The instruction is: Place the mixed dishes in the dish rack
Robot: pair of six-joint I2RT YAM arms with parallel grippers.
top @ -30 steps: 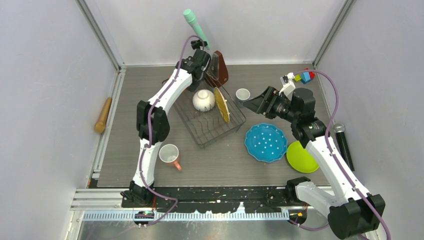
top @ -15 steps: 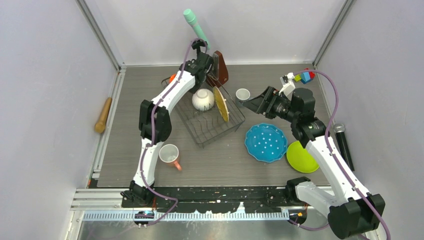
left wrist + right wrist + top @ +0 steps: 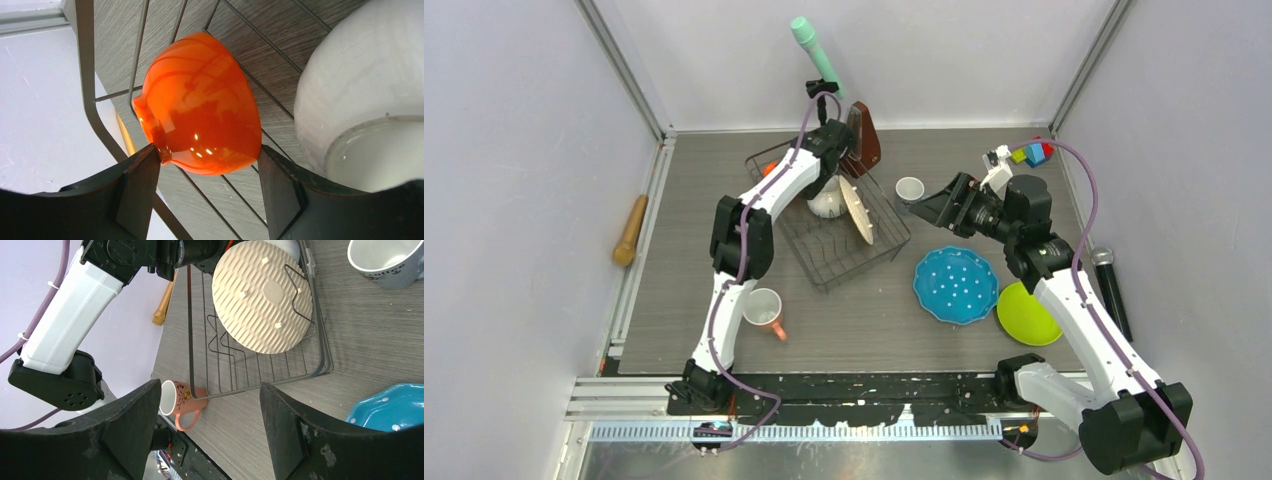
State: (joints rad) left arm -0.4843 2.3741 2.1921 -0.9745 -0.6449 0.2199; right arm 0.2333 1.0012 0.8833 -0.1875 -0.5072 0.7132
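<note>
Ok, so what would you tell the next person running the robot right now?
Left gripper: closed on the orange bowl, at the far left corner of the dish rack.
Right gripper: open, empty, near the small grey mug.
Done: white bowl and yellow woven-pattern plate (leaning) are in the rack.
Left on the table: that mug, pink mug, blue dotted plate, lime green plate.
</note>
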